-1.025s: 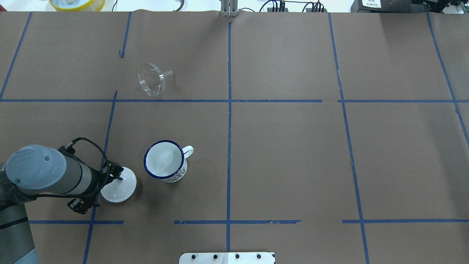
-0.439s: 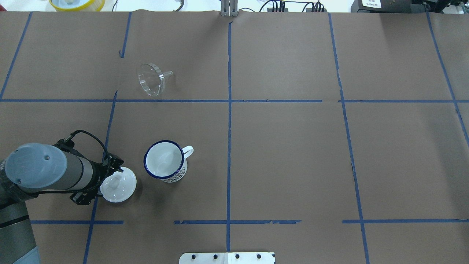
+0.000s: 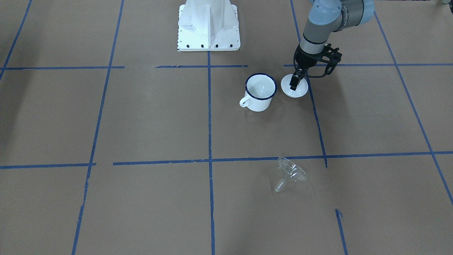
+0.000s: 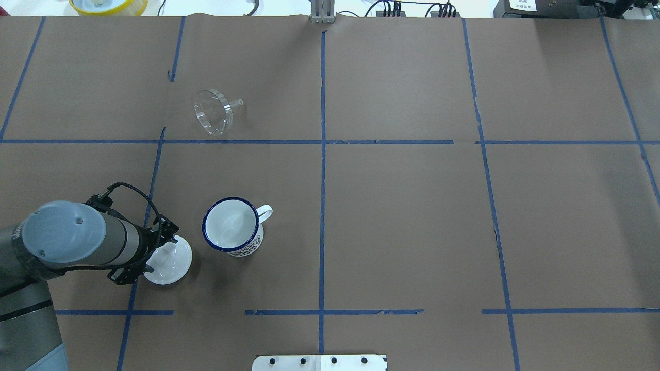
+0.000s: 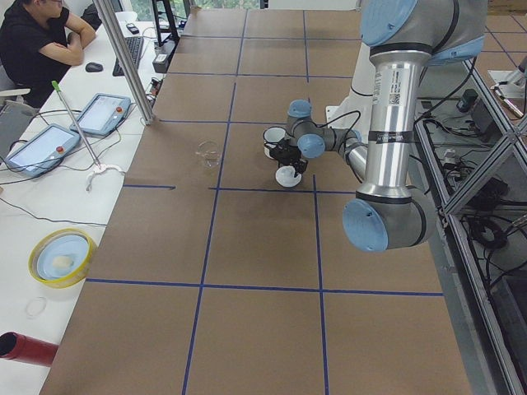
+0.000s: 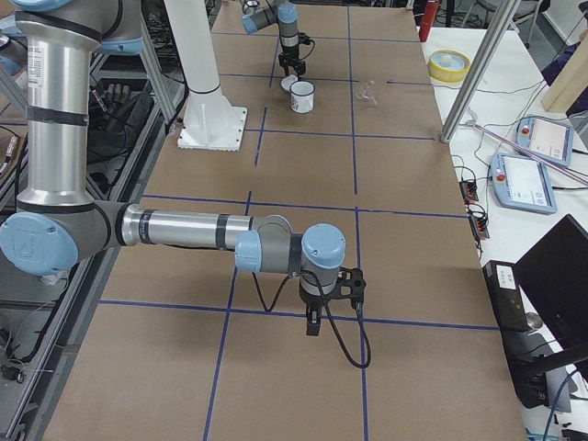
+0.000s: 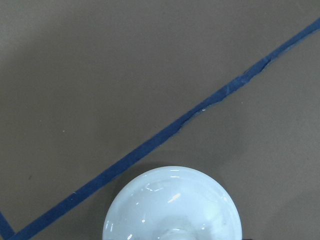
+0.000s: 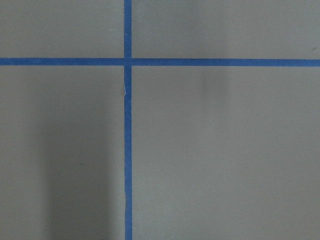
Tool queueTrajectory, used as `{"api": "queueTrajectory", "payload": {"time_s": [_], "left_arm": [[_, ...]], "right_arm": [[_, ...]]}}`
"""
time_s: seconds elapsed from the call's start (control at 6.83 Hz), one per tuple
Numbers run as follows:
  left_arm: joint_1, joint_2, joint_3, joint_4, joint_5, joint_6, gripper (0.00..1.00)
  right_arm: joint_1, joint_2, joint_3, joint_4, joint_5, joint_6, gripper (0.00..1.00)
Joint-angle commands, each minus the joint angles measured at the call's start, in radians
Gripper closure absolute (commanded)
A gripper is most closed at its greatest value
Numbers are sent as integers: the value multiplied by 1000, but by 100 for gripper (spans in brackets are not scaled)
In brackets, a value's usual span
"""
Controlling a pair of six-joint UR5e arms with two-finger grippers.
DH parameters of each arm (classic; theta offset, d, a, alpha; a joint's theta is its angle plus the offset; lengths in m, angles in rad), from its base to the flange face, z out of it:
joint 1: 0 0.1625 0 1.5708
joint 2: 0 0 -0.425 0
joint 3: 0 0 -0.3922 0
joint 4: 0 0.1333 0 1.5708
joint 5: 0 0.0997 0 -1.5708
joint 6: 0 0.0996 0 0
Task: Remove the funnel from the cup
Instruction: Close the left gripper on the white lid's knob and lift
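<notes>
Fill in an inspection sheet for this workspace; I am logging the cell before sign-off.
Surface: brown paper table with a blue tape grid.
Job's things: funnel lies on its side on the paper, far from the cup; the cup stands upright and empty.
Also for the job: white knobbed lid beside the cup.
Grippers: left gripper is over the lid's knob, grip unclear; right gripper hangs over bare paper, state unclear.
Cables: black cable loops at the left wrist.
Surroundings: operator seated at a side bench with tablets; yellow-rimmed dish.
</notes>
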Motion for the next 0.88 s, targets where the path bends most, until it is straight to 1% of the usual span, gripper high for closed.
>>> {"api": "queueTrajectory", "payload": {"time_s": [0.0, 0.15, 0.44, 0.59, 0.73], "left_arm": [[0, -6, -6, 0, -1, -4, 100], [-5, -6, -9, 1, -3, -4, 100], [-25, 1, -80, 30, -6, 0, 100], [-46, 7, -165, 123, -7, 12, 100], [-55, 9, -221, 185, -8, 13, 100]], "right_arm": [[0, 0, 1, 0, 0, 0, 0], [0, 0, 1, 0, 0, 0, 0], [0, 0, 1, 0, 0, 0, 0], [0, 0, 1, 0, 0, 0, 0], [0, 0, 1, 0, 0, 0, 0]]}}
